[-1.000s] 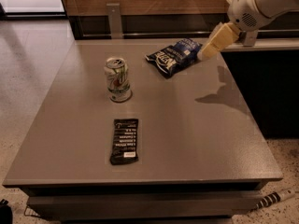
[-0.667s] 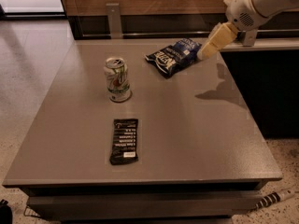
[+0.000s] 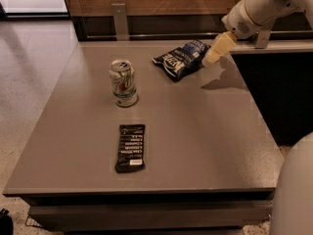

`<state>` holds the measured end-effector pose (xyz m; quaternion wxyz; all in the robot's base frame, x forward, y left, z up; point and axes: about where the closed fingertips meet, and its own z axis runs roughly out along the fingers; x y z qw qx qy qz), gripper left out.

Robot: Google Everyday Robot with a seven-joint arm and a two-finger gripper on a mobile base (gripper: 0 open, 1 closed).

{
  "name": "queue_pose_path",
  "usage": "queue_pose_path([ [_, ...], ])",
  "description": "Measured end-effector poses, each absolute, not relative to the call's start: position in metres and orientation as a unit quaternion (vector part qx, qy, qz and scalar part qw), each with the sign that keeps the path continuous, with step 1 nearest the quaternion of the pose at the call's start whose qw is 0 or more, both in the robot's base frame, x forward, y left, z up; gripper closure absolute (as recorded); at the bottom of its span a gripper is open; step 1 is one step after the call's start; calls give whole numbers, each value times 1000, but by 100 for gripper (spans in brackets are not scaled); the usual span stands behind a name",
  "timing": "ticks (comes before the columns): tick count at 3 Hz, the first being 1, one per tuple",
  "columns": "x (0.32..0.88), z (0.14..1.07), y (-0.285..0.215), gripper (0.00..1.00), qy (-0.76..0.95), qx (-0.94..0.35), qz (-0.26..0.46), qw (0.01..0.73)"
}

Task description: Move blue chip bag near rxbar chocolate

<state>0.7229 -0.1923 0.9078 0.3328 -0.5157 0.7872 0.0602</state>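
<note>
Nearest the front edge of the flat grey table, left of the middle: slim flat rectangular black wrapper with rows of white text, the rxbar chocolate. Lying flat, long side running front to back, small white label at the near end. Touching nothing else.

Off the table beside the front right corner: rounded white part of the robot's body, cut off by the picture's edge.

Farther back, toward the left edge: silver-green drink can, upright, opened end up. Apart from the black wrapper and apart from the bag.

Farther still, close to the far edge and right of the middle: crinkled dark navy-blue foil snack bag with large white lettering, the blue chip bag. Flat on the table top, skewed, with one end toward the far right corner. Well apart from the rxbar chocolate.

Right at that bag's right end: tan two-finger gripper, slanting down and leftward, tip just beside the bag's edge. Touching or not: cannot tell. Wide or narrow: cannot tell either.

Just nearer than the gripper, toward the right edge: its dark shadow on the table top.

Behind and above, over the far right corner: thick white arm carrying the gripper.
</note>
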Motion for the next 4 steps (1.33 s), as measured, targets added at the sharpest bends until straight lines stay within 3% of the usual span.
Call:
queue_pose_path([
  [2, 750, 888, -179, 0, 789, -491, 103, 356],
  [4, 776, 859, -148, 0, 773, -440, 147, 432],
])
